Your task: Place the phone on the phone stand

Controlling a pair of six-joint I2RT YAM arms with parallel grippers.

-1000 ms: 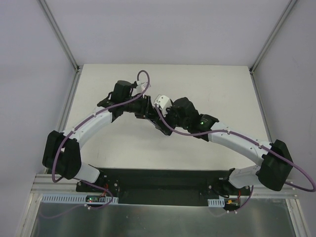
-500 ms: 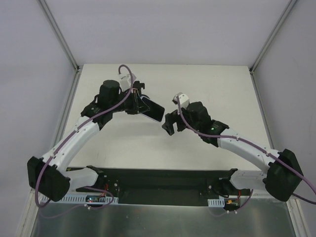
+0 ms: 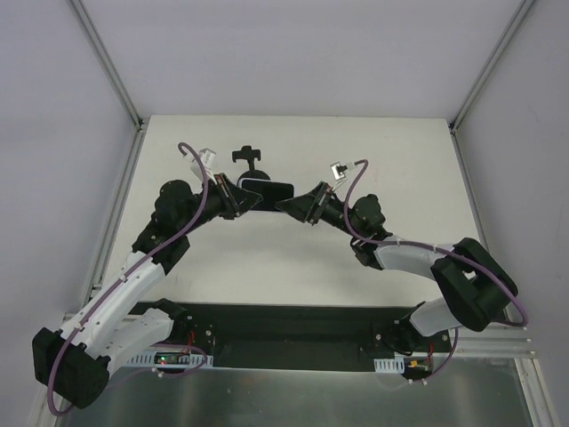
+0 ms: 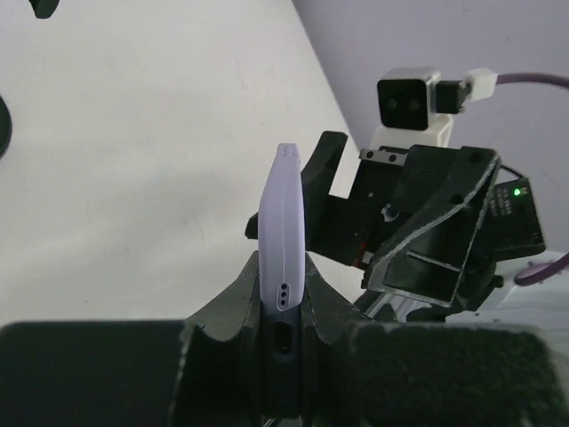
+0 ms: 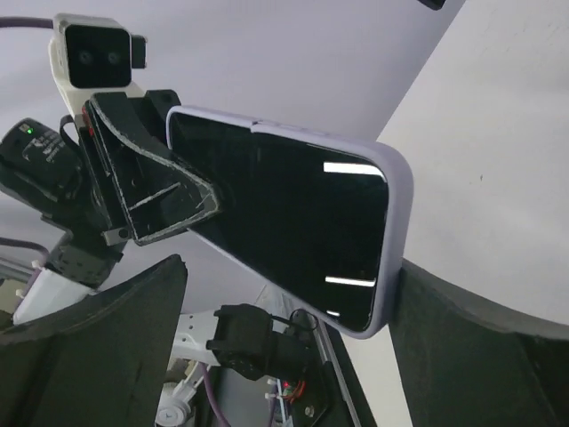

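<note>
Phone (image 3: 267, 190) handover between my claws, I judge.
My left claw (image 4: 283, 307) clamps it; my right claw (image 3: 300, 205) gapes around its right end. Right should close squarely before left releases.

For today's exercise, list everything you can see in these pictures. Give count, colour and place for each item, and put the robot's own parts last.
phone: one, dark screen with a pale lilac edge, held in the air between the two tools.
stand: one, black, upright on the table just beyond the phone, nothing on it.
table: one, off-white, under everything.
left tool: one, black, shut on one end of the phone.
right tool: one, black, open, fingers on either side of the phone's other end.
arms: two, white and black with purple cables, reaching in from the near edge.
</note>
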